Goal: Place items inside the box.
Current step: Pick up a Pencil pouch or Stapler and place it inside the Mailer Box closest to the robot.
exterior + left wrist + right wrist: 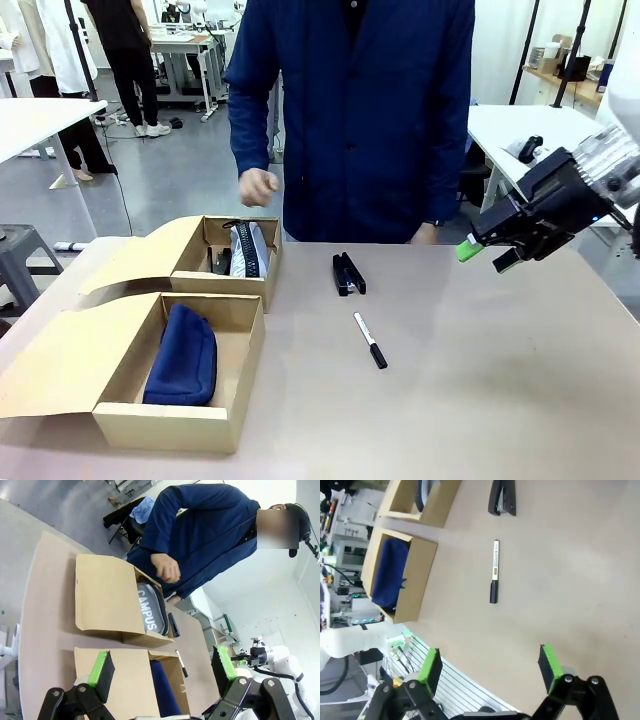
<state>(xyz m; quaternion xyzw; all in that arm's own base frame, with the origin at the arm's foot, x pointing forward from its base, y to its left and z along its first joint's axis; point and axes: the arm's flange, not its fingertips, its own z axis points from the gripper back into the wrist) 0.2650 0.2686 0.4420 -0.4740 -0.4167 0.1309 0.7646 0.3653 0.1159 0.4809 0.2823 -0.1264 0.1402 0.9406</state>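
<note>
Left wrist view: CAMPUS-lettered grey pouch (150, 612) in far box (150, 640)

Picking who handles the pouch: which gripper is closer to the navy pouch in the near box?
Left. The left gripper is short of the near box holding the navy pouch; the right gripper hovers at the table's right side, well away.

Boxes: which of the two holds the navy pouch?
The near box, the one at the robot's edge of the table: the navy pouch lies inside it. The far box, nearer the person, holds a grey case printed CAMPUS instead.
</note>
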